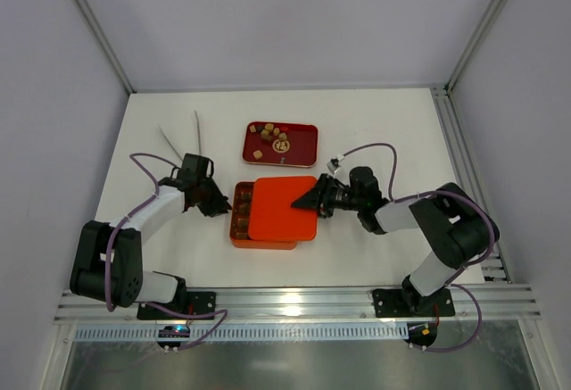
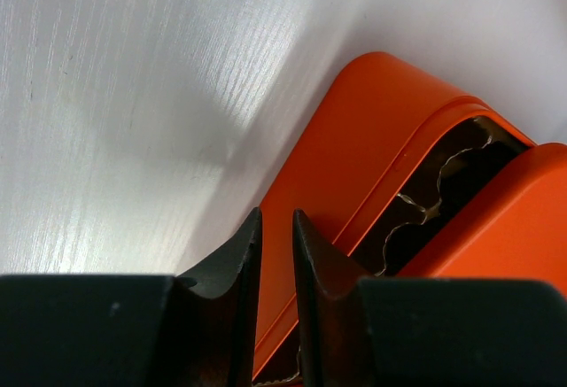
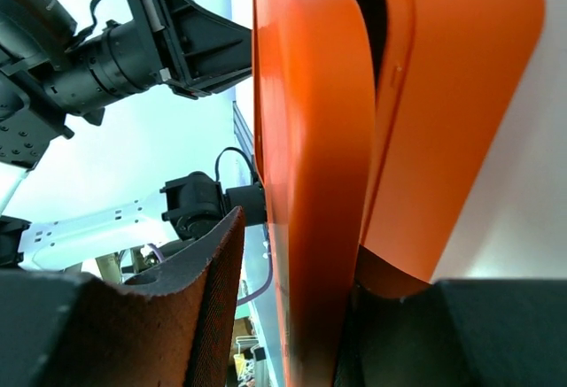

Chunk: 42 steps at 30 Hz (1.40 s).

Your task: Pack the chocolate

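Observation:
Several small brown and cream chocolates (image 1: 270, 133) lie in a red tray (image 1: 303, 151). The orange box (image 1: 238, 229) sits at the table's middle, and brown pieces show in its uncovered left strip (image 1: 241, 204). The orange lid (image 1: 284, 208) lies over the box, shifted right. My right gripper (image 1: 306, 201) straddles the lid's right edge (image 3: 310, 139), open; a gap shows between one finger (image 3: 217, 263) and the lid. My left gripper (image 1: 223, 206) points at the box's left wall (image 2: 354, 139), its jaws (image 2: 276, 214) a narrow slit apart with nothing between them.
Two thin pale sticks (image 1: 183, 136) lie at the back left of the white table (image 1: 384, 122). Crinkled paper liners (image 2: 425, 210) line the box's compartments. A metal rail (image 1: 464, 140) runs along the table's right side.

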Motion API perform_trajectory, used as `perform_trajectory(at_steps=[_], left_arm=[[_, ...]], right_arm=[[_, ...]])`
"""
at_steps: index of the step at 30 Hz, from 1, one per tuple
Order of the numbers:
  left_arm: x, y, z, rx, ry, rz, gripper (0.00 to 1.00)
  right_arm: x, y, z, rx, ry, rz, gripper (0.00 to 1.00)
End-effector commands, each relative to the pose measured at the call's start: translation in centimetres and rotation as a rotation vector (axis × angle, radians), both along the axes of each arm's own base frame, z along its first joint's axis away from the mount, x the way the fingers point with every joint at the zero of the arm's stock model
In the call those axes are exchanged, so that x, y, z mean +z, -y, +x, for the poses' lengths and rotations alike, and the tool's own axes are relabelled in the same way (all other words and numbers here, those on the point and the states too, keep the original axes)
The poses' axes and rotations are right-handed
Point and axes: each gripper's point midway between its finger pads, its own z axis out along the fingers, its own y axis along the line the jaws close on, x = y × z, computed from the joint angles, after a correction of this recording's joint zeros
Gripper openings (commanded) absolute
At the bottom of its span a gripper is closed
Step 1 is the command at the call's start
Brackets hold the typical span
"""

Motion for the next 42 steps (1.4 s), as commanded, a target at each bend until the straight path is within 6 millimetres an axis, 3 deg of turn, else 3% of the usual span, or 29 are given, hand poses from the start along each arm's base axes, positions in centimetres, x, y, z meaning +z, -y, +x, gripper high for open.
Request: perform_trajectory(at_steps=[1, 17, 24, 42], left_arm=[[0.9, 0.5, 0.9, -0.018, 0.047, -0.015, 0.19], [0.9, 0.8, 1.0, -0.03, 0.046, -0.027, 0.2], [0.8, 1.2, 1.1, -0.04, 0.044, -0.032, 0.2], [0.9, 1.9, 1.3, -0.051, 0.047, -0.034, 0.21]], right_arm=[[0.7, 0.5, 0.4, -0.01, 0.061, -0.019, 0.4], [-0.9, 1.1, 1.4, -0.016, 0.038, -0.182, 0.44], [-1.4, 0.5, 1.8, -0.005, 0.036, -0.245, 0.48], [-2.1, 1.8, 2.0, -0.033, 0.043, -0.375, 0.61]])
